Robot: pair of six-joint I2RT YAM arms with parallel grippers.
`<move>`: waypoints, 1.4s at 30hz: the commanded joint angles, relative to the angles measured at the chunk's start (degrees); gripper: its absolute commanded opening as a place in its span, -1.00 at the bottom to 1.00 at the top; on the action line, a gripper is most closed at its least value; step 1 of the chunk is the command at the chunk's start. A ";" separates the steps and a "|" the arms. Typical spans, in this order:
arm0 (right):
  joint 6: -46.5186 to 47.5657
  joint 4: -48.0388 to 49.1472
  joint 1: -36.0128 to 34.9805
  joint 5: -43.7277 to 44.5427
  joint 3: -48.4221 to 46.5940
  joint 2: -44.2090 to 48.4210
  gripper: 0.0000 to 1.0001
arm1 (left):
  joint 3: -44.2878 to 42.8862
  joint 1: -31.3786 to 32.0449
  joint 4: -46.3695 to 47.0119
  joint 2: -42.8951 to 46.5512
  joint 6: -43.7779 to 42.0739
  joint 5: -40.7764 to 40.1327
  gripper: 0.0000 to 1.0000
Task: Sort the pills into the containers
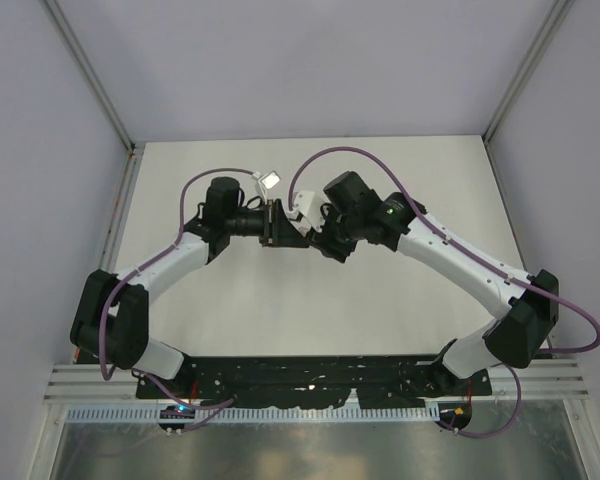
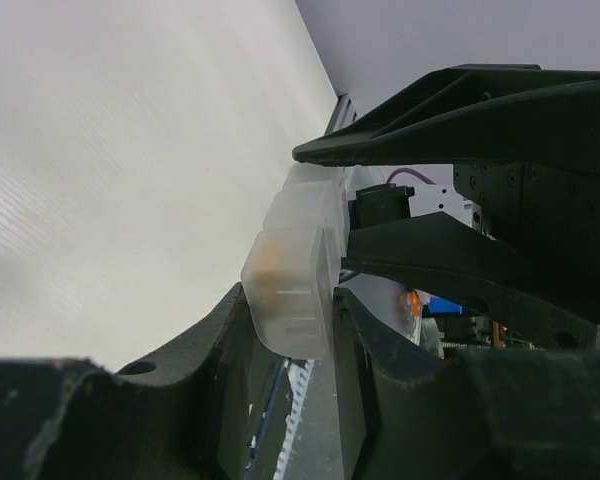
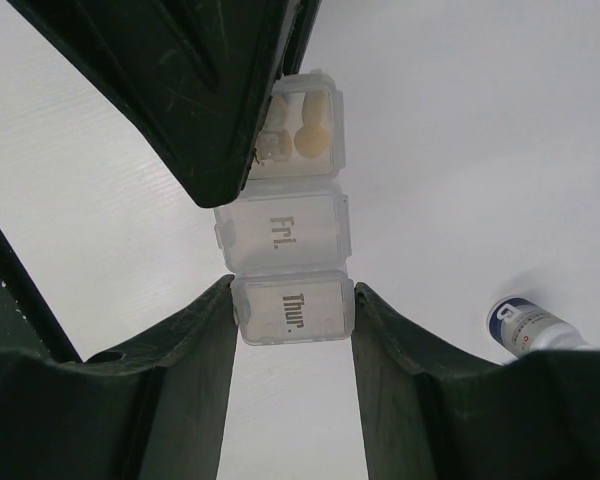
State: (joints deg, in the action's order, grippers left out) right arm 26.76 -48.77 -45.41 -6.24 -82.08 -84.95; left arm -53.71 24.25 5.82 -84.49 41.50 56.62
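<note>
A translucent pill box (image 3: 285,230) with compartments marked "Thur." and "Fri." hangs above the table between both arms. My right gripper (image 3: 292,290) is shut on its "Thur." end. My left gripper (image 2: 290,296) is shut on the opposite end compartment (image 2: 288,290), and its dark finger (image 3: 200,90) covers part of that compartment in the right wrist view. Pale orange pills (image 3: 313,140) show through the box wall, and a faint orange pill (image 2: 270,262) shows in the left wrist view. From above, the grippers (image 1: 276,222) (image 1: 306,224) meet at the box (image 1: 298,211). A small bottle (image 3: 528,328) with a blue label lies on the table.
A small white mount on the left wrist sits just behind the left gripper. White side walls and metal posts (image 1: 130,150) frame the white table (image 1: 310,300). The arms' black base rail (image 1: 310,375) runs along the near edge.
</note>
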 commanded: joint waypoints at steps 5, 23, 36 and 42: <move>-1.01 2.72 -0.12 -1.14 -2.82 -0.04 -0.63 | 1.24 -0.08 5.95 1.52 2.19 0.16 -0.94; -0.84 2.63 -0.03 -1.23 -2.12 0.48 -0.64 | 0.98 -1.05 4.28 1.34 0.34 -0.46 0.47; -1.71 3.07 3.91 -2.02 0.26 1.54 -0.64 | -0.95 -5.09 -4.58 5.82 -9.84 -5.11 0.67; -1.98 3.07 9.80 -5.10 2.89 1.89 -0.63 | -4.03 -6.85 -11.79 7.76 -16.09 -8.81 0.89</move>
State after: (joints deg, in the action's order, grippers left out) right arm 25.50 -47.51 -38.79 -8.93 -80.66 -85.25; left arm -54.17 18.52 -1.34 -79.20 31.40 50.63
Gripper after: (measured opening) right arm 0.505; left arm 0.916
